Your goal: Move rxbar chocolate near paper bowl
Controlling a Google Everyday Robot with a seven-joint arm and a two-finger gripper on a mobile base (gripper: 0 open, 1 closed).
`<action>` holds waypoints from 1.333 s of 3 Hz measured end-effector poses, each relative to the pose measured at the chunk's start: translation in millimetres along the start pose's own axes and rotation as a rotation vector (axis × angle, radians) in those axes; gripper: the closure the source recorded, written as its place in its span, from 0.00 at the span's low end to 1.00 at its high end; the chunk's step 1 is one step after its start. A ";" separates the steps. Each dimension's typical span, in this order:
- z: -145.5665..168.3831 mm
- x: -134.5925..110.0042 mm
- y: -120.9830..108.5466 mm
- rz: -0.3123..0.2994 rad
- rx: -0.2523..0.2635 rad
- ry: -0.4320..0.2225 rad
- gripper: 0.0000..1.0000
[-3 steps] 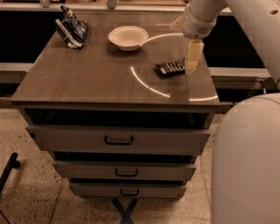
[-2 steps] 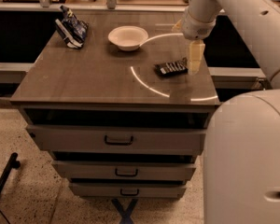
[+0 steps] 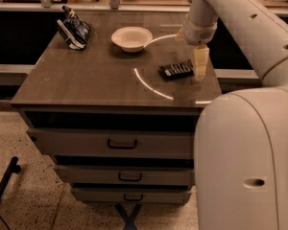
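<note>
The rxbar chocolate [image 3: 175, 70] is a flat black bar with white lettering, lying on the right part of the brown tabletop [image 3: 86, 80]. The paper bowl [image 3: 132, 38] is off-white and round, standing upright at the back middle, apart from the bar. My gripper [image 3: 199, 68] hangs down from the white arm [image 3: 240, 18] at the bar's right end, its pale fingers [image 3: 199, 61] close to or touching the bar.
A dark blue and white snack bag [image 3: 73, 28] leans at the back left corner. The table's right edge is just beyond the gripper. Drawers [image 3: 122, 143] sit below the top. The robot's white body [image 3: 245, 162] fills the lower right.
My arm has shifted slightly; the gripper stays by the bar's right end, and the bar and bowl have not visibly moved.
</note>
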State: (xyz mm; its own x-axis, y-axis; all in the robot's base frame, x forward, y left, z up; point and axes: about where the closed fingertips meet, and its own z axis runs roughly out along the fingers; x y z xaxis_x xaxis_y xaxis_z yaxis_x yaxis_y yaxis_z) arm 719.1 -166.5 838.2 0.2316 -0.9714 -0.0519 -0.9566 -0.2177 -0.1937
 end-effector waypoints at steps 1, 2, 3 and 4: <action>7.4 -4.1 -0.3 -0.015 -0.022 -0.018 0.23; 10.6 -8.2 -1.3 -0.028 -0.031 -0.033 0.47; 7.9 -8.4 -1.9 -0.029 -0.032 -0.033 0.69; 8.2 -8.2 -1.5 -0.022 -0.032 -0.049 0.99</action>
State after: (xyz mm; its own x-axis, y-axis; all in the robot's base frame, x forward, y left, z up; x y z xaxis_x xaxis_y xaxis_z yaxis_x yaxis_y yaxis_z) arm 720.2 -157.5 830.8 0.2603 -0.9607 -0.0963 -0.9562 -0.2427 -0.1639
